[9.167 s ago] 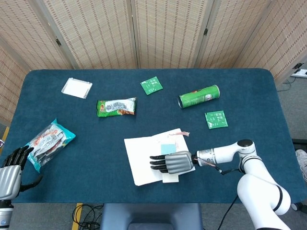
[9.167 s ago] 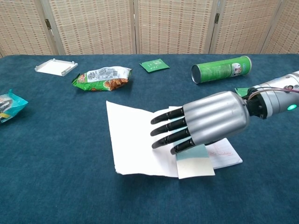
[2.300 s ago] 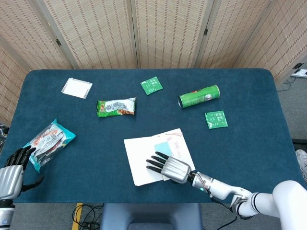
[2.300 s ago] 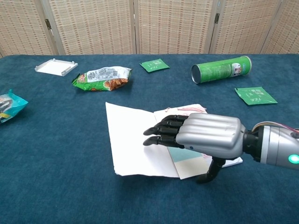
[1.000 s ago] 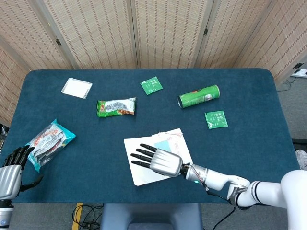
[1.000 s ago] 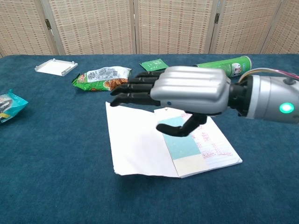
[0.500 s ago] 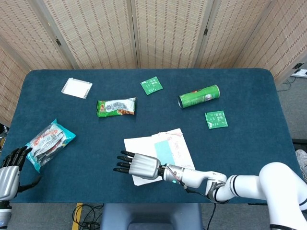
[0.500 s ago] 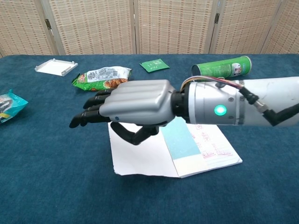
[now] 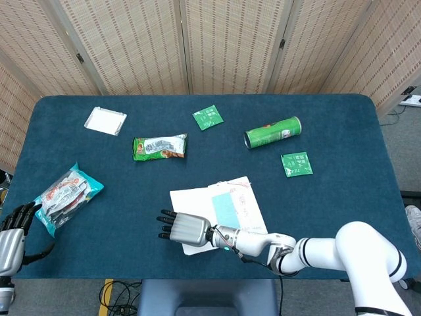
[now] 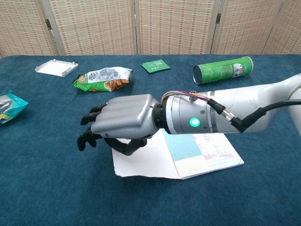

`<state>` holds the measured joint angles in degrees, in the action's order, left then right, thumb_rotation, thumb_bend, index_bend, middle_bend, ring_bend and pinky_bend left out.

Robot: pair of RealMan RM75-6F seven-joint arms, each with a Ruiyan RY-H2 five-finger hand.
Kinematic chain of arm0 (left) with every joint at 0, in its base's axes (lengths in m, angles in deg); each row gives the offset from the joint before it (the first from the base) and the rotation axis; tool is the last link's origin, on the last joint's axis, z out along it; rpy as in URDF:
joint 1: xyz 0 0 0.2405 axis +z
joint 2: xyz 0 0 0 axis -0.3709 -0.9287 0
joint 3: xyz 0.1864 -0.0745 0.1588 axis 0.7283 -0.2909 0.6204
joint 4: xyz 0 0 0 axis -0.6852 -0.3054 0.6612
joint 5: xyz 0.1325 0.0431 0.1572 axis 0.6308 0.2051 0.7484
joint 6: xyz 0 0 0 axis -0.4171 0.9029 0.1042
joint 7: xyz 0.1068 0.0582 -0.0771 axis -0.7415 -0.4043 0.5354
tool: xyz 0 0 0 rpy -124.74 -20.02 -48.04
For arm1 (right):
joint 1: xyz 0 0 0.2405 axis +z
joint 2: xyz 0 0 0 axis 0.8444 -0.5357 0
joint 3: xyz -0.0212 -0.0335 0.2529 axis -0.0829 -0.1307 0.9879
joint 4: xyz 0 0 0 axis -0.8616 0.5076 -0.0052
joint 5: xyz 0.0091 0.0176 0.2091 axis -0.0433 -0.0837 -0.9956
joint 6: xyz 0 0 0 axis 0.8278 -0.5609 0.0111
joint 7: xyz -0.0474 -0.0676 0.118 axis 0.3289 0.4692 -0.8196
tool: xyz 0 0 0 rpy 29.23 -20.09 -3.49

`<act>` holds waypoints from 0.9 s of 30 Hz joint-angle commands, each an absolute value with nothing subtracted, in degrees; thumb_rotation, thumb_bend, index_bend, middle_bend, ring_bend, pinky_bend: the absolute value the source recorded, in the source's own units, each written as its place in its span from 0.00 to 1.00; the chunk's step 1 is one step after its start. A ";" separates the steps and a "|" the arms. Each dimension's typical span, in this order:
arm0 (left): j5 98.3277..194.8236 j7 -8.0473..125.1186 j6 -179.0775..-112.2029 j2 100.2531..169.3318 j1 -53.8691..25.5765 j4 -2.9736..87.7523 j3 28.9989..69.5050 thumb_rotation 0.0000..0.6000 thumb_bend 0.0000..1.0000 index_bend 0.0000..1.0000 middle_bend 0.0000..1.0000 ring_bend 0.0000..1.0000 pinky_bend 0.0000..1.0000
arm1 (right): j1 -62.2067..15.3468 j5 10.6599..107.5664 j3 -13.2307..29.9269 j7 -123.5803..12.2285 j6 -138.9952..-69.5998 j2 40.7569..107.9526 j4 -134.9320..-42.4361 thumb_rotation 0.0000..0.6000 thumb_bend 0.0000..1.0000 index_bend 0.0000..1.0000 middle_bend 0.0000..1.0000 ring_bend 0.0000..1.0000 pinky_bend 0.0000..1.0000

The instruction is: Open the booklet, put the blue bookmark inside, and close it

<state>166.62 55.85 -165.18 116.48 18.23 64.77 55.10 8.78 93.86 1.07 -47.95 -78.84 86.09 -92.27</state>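
On the blue table [image 9: 342, 217] lay 1 booklet [image 9: 197, 201], open, w/ 1 blue bookmark [image 9: 223, 209] flat on its right-hand page. Right hand [image 10: 120, 121] hovered over the booklet's left page near its outer edge — fingers curled downward, nothing in them, palm down; whether fingertips touched the paper couldn't be told. Left hand [image 9: 14, 227] sat well left of the booklet at the table's near corner, fingers loosely bent and apart, holding nothing. Beyond the booklet: 1 green can [image 9: 272, 132] on its side, 2 green tea sachets [image 9: 208, 117] [image 9: 296, 163], 1 green snack bag [image 9: 160, 146], 1 white tray [image 9: 105, 120]. Left of the booklet — 1 teal snack bag [image 9: 67, 191], just beside the left hand.
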 commanded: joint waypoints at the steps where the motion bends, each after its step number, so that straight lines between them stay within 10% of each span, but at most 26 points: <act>1: 166.70 55.98 -165.16 116.57 18.24 64.63 55.12 1.00 0.24 0.15 0.11 0.09 0.16 | 8.58 93.37 0.86 -47.33 -79.01 85.66 -92.31 1.00 0.95 0.24 0.31 0.00 0.00; 27: 167.87 55.89 -164.77 116.64 17.09 65.24 54.48 1.00 0.24 0.15 0.11 0.09 0.16 | 2.08 85.96 1.15 -40.11 -84.03 68.55 -103.95 1.00 0.95 0.29 0.55 0.16 0.00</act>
